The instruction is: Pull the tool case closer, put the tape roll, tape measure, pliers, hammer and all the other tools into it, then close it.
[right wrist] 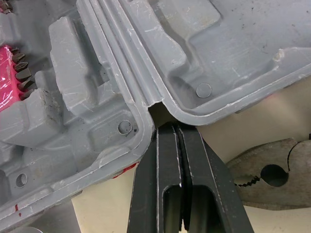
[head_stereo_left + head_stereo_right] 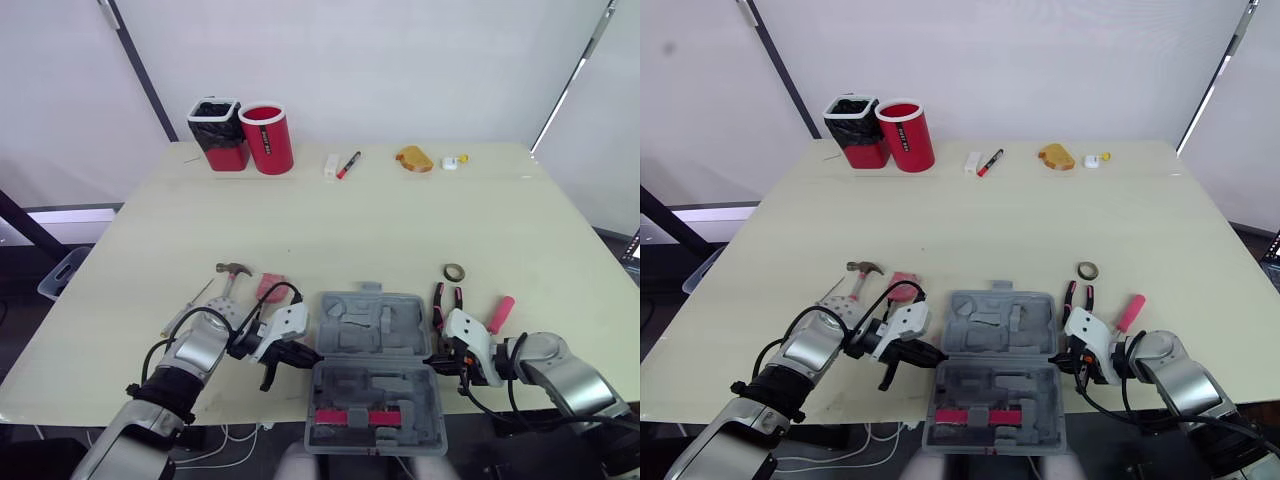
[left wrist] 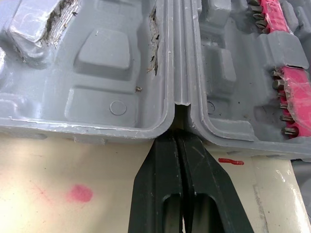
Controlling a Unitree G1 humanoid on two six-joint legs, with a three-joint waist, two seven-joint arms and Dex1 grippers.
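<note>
The grey tool case (image 2: pixel 372 335) lies open at the table's front edge, its near half (image 2: pixel 375 410) holding a red bit strip and hanging past the edge. My left gripper (image 2: pixel 308 355) is shut, its tips at the case's left hinge notch (image 3: pixel 179 104). My right gripper (image 2: pixel 432 360) is shut too, its tips at the right hinge notch (image 1: pixel 158 108). Left of the case lie the hammer (image 2: pixel 232 272), a pink-red tape measure (image 2: pixel 270 288) and a screwdriver (image 2: pixel 188 308). Right of it lie the pliers (image 2: pixel 447 300), the tape roll (image 2: pixel 454 272) and a red-handled tool (image 2: pixel 501 313).
At the table's back stand a red bin lined with a black bag (image 2: pixel 216 133) and a red cup (image 2: pixel 268 137). Near them lie a white block (image 2: pixel 331 166), a red marker (image 2: pixel 348 164), a yellow object (image 2: pixel 414 158) and a small white piece (image 2: pixel 452 162).
</note>
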